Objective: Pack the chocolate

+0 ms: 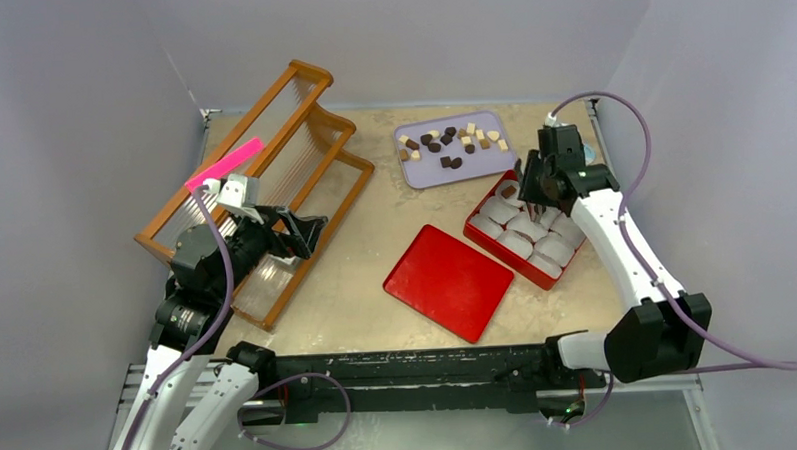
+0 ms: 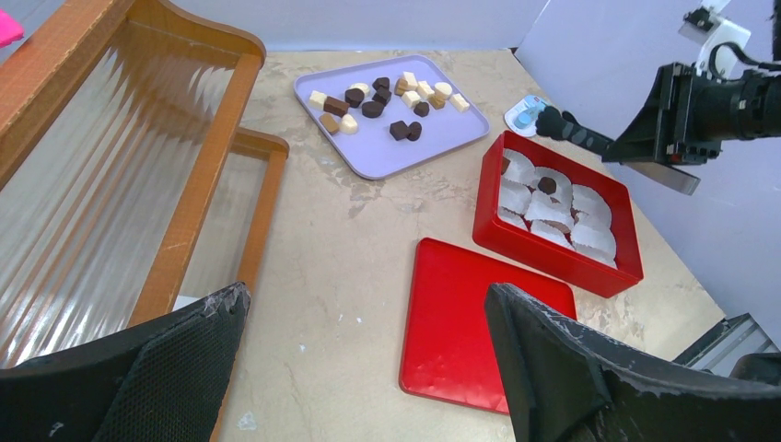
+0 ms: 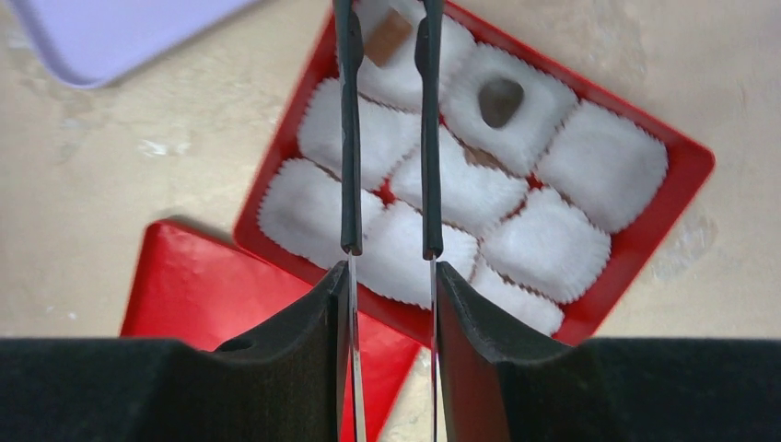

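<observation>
My right arm reaches in from the near edge and tips the right claw point(image 1: 528, 193) down over the far end of the red box point(image 1: 482, 234). My left arm hangs well left of the box above the wooden rack point(image 1: 323, 173), the left claw point(image 2: 367, 296) spread wide and empty. Most of the chocolate point(image 1: 450, 141) lies on the lilac tray point(image 1: 423, 174) just beyond the box. The overhead view shows the right fingertips. The wrist view shows them narrowly parted over a far-corner paper cup point(image 3: 396, 78), a mid-brown piece point(image 3: 387, 37) between them (pinched or loose, I cannot tell), and a dark piece point(image 3: 500, 99) in the next cup. The red lid point(image 1: 449, 281) lies just left of the box.
</observation>
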Controlling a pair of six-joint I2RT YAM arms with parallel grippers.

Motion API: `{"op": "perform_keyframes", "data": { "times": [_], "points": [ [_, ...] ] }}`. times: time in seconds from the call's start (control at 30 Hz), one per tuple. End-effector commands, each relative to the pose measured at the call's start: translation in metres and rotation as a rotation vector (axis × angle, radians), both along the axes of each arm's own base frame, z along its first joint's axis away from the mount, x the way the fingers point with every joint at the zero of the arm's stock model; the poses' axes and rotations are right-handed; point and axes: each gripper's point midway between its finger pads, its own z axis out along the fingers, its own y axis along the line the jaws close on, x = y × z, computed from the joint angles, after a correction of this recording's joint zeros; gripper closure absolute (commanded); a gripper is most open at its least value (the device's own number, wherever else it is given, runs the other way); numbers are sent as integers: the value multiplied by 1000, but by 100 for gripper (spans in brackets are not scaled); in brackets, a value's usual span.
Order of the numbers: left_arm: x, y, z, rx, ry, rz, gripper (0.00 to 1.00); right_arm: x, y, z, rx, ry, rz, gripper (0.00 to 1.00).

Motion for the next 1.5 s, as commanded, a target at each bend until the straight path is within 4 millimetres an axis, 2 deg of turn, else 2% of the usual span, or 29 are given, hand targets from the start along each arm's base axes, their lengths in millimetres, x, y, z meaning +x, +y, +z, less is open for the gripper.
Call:
{"op": "perform_keyframes", "data": {
  "times": [0.0,0.13,0.3,0.47,0.67,1.0,1.27,1.47],
  "points": [
    [0,-1,9,-7,-40,-5,2,37,21,46,16,-176,154,62],
    [1,0,9,-6,-39,-1,2,63,20,50,-37,-200,174,61],
    [1,-1,9,-6,-38,-4,2,96,15,44,-113,-206,182,60],
    [1,-1,9,-5,-38,-2,2,124,5,27,-218,-151,210,58],
    [1,0,8,-2,-38,0,2,147,8,1,-267,-87,295,59],
    [3,4,8,4,-39,22,2,174,5,-20,-266,-46,334,60],
    [3,5,8,5,-39,30,2,184,-3,-38,-287,2,351,60],
    [4,5,7,8,-38,32,2,185,-1,-54,-271,44,374,60]
  ]
}}
